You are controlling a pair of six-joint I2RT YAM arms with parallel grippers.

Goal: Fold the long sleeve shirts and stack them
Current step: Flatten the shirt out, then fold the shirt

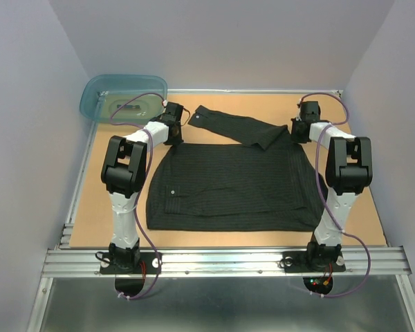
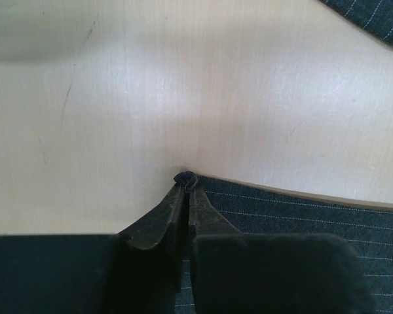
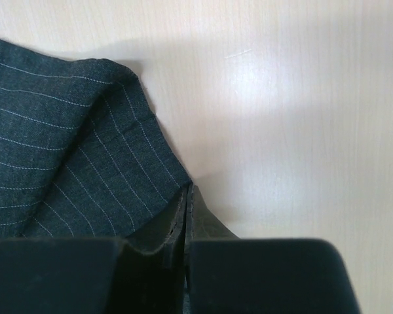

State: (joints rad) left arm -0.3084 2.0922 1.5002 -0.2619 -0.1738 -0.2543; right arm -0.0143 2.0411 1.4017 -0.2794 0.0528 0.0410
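Only the view from above gives me the whole scene. The dark shirt [image 1: 228, 183] lies spread flat in the middle of the surface [image 1: 373, 214], between the two arms. One sleeve [image 1: 238, 128] lies slanted across its far edge. A teal tub [image 1: 123, 97] stands at the far left corner, apart from the cloth. From this view I cannot read the fingers at all. The wrist views show the opposite: no layout, but the fingertips from very close, and also the thin pale stripes of the cloth.

The left arm [image 1: 124, 173] reaches forward with its elbow raised and its wrist bent down to the far left corner of the shirt. The right arm [image 1: 346, 169] has the mirrored pose at the far right corner.

In its wrist view, the left hand [image 2: 185, 186] is nearly closed. Its fingers [image 2: 157, 219] are pressed together, with a small dark bunch of cloth caught at the tips, exactly at the shirt's edge. The light wood lies bare beyond it.

The right hand [image 3: 187, 196] is fully closed, with no gap between the fingers [image 3: 206, 222]. The shirt's edge rises in a soft fold and runs straight into the tips, so it seems pinched there, though I see only a thin bit of cloth.
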